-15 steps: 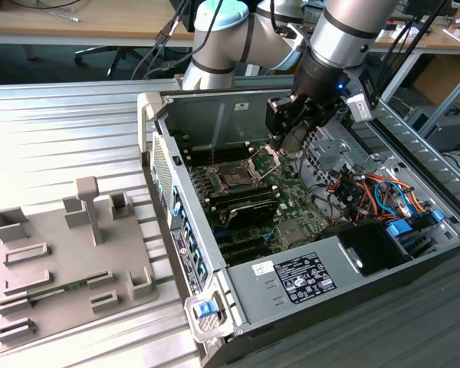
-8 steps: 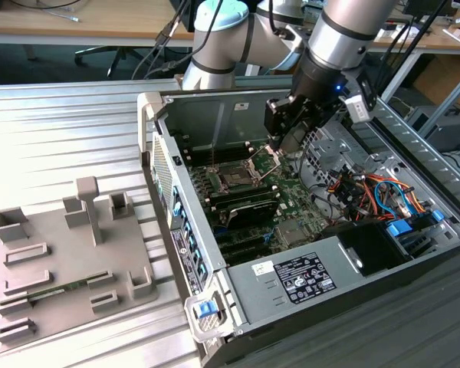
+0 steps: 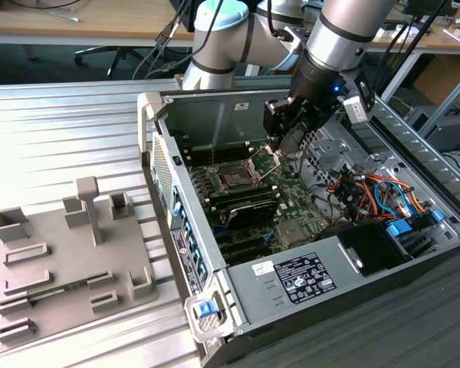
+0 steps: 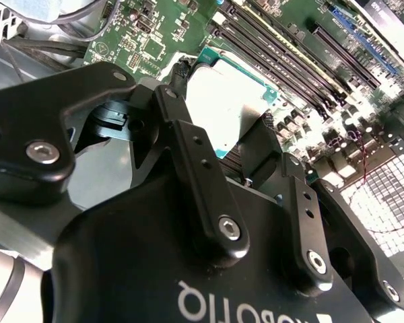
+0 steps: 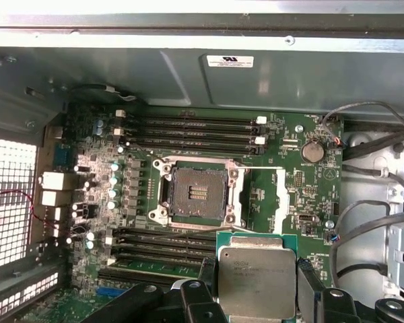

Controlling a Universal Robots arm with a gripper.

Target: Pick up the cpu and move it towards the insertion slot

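The cpu (image 5: pixel 256 277), a flat square chip with a pale silver top and a green rim, sits between the two black fingers (image 5: pixel 308 282) of my gripper (image 5: pixel 256 286), which is shut on it. In the second wrist view the cpu (image 4: pixel 225 101) shows beyond the gripper (image 4: pixel 223 104), held above the green motherboard. The insertion slot (image 5: pixel 196 195), a dark square socket in a silver frame, lies open and bare on the board. In the exterior view the gripper (image 3: pixel 281 151) hangs inside the open computer case, a little to the exterior view's right of the insertion slot (image 3: pixel 236 179).
Long black memory slots (image 5: pixel 188 128) flank the socket on both sides. Coloured cables (image 3: pixel 376 195) and a power supply (image 3: pixel 307 276) fill the case's right part. The case wall (image 3: pixel 215 115) rises behind. A grey fixture tray (image 3: pixel 61 261) with a green memory stick (image 3: pixel 57 291) lies at the left.
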